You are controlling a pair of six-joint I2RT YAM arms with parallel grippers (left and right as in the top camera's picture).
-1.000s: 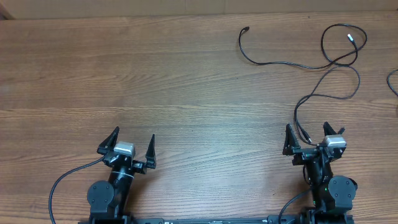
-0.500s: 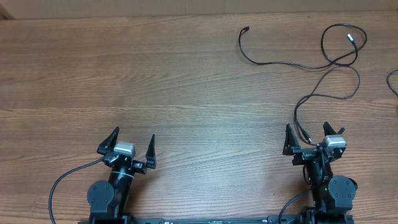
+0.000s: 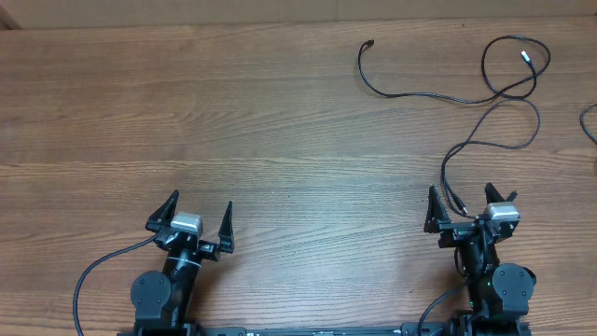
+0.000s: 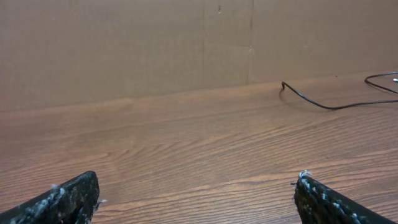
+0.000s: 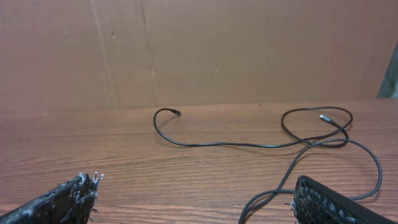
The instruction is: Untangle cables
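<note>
From overhead, the thin black flexible cables [image 3: 438, 100] lie looped and crossed at the far right of the brown wood-grain table [image 3: 280, 121]. One strand trails down between the spread fingers of the black two-finger right gripper [image 3: 459, 189]. The black two-finger left gripper [image 3: 201, 200] is released too, well apart from the cables.

The left wrist view shows wide jaws and one cable end far ahead on the right.

The right wrist view shows its jaws wide, grasping nothing. The cables cross ahead, and a small silver-tipped plug [image 5: 323, 117] lies inside the loop.
</note>
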